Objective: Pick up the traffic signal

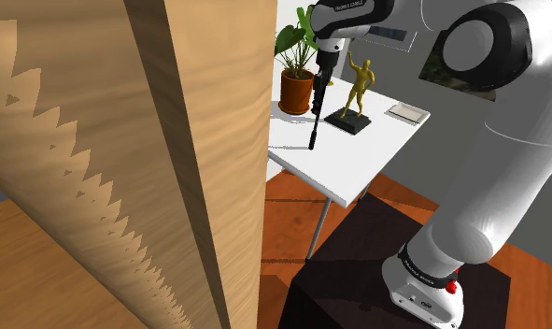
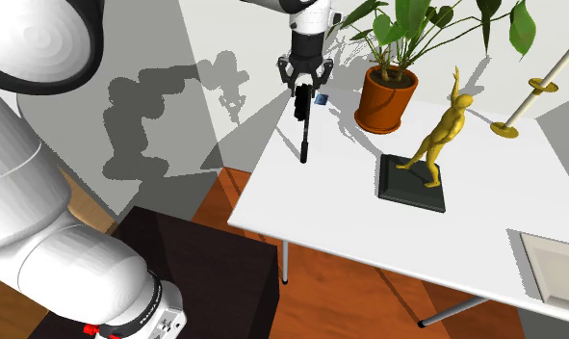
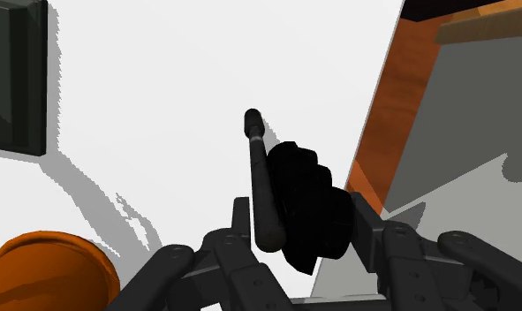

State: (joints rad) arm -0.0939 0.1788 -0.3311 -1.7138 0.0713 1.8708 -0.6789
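Observation:
The traffic signal (image 2: 303,120) is all black, a lamp head on a thin pole. My gripper (image 2: 300,87) is shut on its head, and the pole hangs down over the white table (image 2: 349,221) near the edge. In the shoulder view the gripper (image 1: 321,82) holds the signal (image 1: 315,117) in front of the plant pot. From the wrist, the fingers (image 3: 366,231) clasp the bulky head of the signal (image 3: 307,203), with the pole pointing away toward the table (image 3: 162,88). I cannot tell whether the pole's tip touches the top.
An orange pot with a green plant (image 2: 386,96) and a golden figure on a dark base (image 2: 436,144) stand close by. A white tray (image 2: 561,265) lies at the table's corner. A large wooden panel (image 1: 124,168) blocks the shoulder view's left.

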